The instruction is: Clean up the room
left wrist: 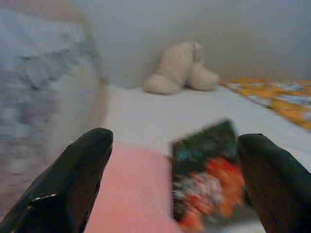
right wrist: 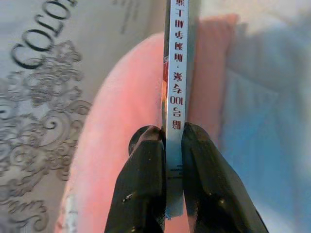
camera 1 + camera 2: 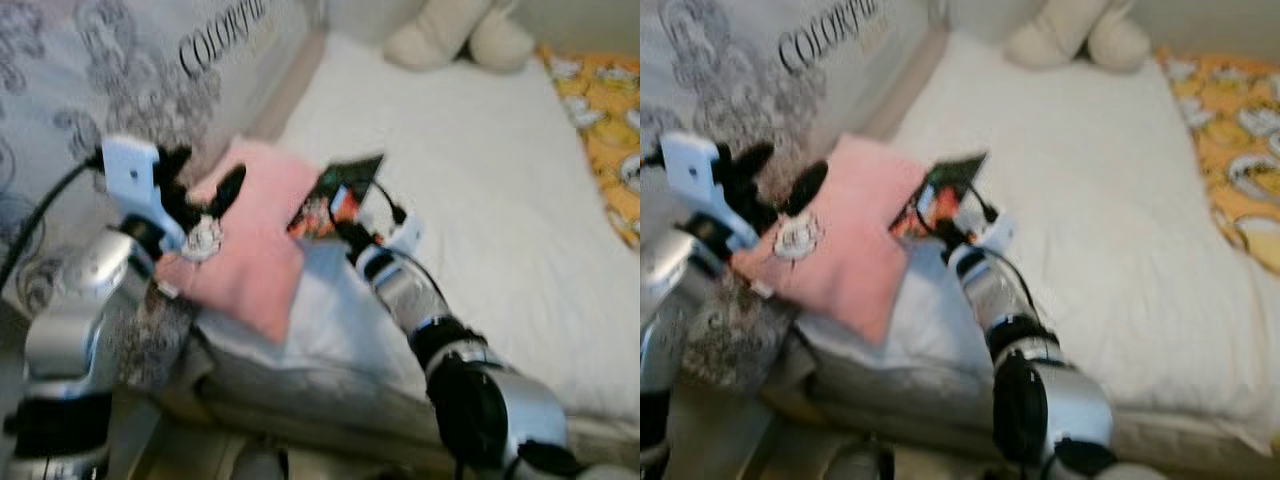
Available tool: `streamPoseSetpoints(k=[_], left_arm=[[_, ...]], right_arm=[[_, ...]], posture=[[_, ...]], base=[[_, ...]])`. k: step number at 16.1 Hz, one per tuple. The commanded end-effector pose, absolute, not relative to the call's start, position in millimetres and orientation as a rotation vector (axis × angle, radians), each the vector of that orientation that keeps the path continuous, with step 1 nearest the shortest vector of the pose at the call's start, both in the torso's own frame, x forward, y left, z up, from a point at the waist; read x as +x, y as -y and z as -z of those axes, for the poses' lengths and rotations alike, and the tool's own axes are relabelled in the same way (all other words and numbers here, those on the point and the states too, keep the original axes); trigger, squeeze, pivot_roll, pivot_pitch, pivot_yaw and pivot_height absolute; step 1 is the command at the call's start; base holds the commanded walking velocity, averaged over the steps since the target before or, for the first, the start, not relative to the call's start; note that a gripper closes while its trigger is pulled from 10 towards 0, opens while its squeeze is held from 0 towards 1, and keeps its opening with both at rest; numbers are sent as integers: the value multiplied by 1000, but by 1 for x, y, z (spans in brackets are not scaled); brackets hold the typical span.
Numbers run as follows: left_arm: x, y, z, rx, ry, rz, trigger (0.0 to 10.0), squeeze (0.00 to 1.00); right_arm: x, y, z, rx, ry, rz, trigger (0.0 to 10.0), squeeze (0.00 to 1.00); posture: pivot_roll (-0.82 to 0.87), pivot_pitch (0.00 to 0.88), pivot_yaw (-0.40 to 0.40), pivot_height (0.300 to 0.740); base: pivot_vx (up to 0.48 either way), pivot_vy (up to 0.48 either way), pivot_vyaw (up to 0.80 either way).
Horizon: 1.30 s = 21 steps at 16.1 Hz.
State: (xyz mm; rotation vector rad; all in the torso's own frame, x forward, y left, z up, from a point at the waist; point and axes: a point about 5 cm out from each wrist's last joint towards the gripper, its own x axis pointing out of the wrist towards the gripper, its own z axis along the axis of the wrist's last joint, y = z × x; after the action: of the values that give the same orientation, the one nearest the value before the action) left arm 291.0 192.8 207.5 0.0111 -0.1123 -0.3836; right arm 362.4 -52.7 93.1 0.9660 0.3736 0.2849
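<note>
The right gripper [image 2: 167,145] has its fingers clamped on a thin book [image 3: 335,200] held above the pink pillow [image 3: 255,235] at the bed's [image 3: 480,180] near edge, the left gripper [image 1: 170,174] spread wide beside it, so next probably comes carrying the book off to a proper place.

Clearance over the bed

The white bed [image 3: 480,180] lay open between the pink pillow [image 3: 255,240] and the orange blanket [image 3: 600,130]; a plush toy [image 3: 455,35] blocked the far end, the patterned headboard [image 3: 90,80] walled the left, and the book [image 3: 335,200] stood against the pillow.
</note>
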Motion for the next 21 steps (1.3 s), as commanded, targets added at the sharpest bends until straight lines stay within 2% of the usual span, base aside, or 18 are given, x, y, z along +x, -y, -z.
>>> streamPoseSetpoints(k=[1, 5, 9, 13, 15, 21], left_arm=[[285, -178, -211, 4, 114, 455, 10000, 0], [259, -173, -202, -8, 27, 551, 10000, 0], [246, -166, -209, -22, 15, 579, 10000, 0], [240, -158, -211, -51, 10, 583, 10000, 0], [232, -140, -207, -112, -8, 615, 10000, 0], [233, -137, -206, -116, -13, 617, 10000, 0]], right_arm=[[346, -27, -117, 1024, -420, -503, 0, 0], [338, -4, -82, 970, -479, -376, 0, 0], [322, 14, -48, 971, -593, -294, 0, 0], [314, 28, -31, 762, -668, -323, 0, 0], [322, 48, -32, 587, -655, -317, 0, 0], [332, 61, -39, 454, -598, -277, 0, 0]], posture=[[180, 128, 6, 740], [235, 214, 11, 740], [270, 242, 23, 740], [281, 250, 30, 740], [274, 248, 26, 740], [253, 237, 22, 740]], base=[[0, 0, 0], [0, 0, 0], [0, 0, 0], [0, 0, 0], [0, 0, 0], [0, 0, 0]])
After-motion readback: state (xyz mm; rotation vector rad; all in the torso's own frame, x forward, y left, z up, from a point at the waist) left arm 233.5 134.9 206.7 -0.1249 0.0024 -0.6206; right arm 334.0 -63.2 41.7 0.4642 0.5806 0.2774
